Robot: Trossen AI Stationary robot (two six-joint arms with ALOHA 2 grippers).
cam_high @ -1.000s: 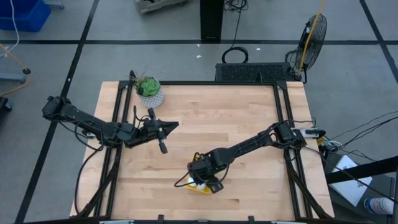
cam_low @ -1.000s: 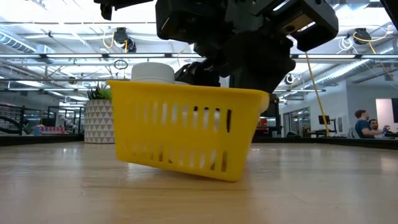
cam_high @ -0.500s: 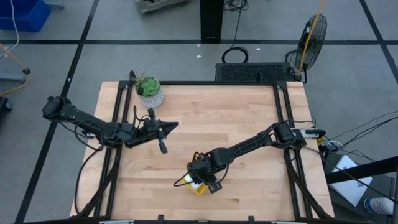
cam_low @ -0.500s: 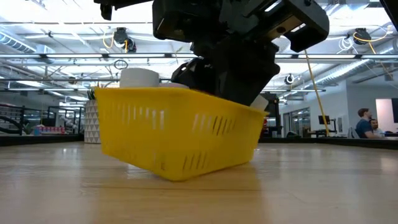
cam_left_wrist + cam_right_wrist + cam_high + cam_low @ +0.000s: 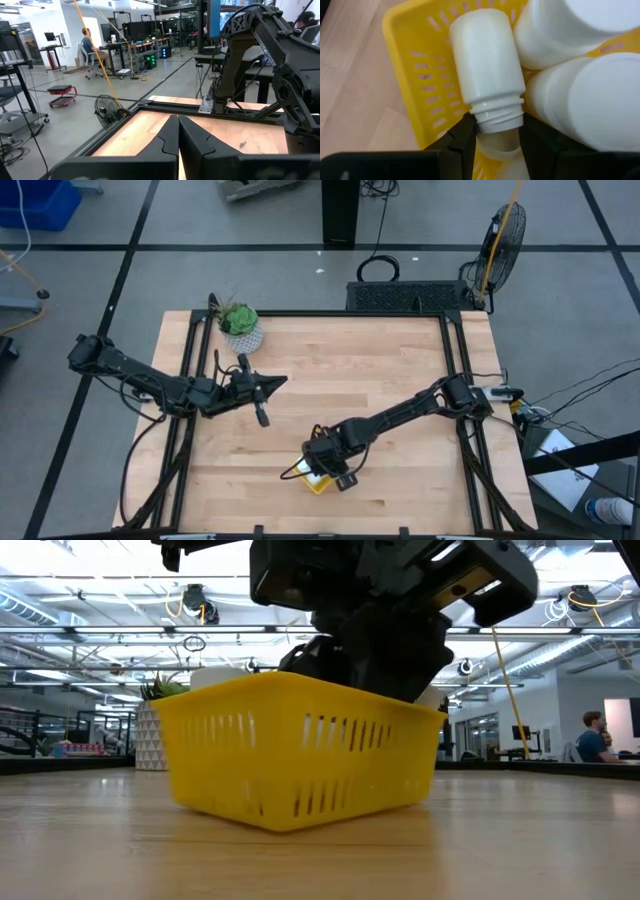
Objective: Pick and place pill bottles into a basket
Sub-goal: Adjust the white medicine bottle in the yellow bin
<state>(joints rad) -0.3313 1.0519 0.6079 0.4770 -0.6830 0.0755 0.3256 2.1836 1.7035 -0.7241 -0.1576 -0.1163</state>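
The counter (image 5: 400, 380) reads wide open from above: bare wood across the upper and right part of the frame, with only the potted plant (image 5: 240, 326) parked at its upper-left corner. My right arm reaches diagonally down to the lower centre, close to the counter's lower edge, where the basket (image 5: 314, 478) peeks out yellow beneath the wrist.

A second ago the basket was tipped up on one side in the low view; half a second ago it was tilted the other way; now the basket sits nearly flat on the wood, filling the middle of that frame, its rim still a little higher toward the left.

The right pincer (image 5: 496, 134) was spread a second ago and has now pressed in on the neck of a pill bottle (image 5: 487, 80) lying on its side inside the basket. Two more bottles (image 5: 585, 100) crowd the right of that wrist frame, touching it.

The left pincer (image 5: 178, 137) is pressed together, holding nothing, hovering left of centre in the high view, unchanged, well apart from the basket.
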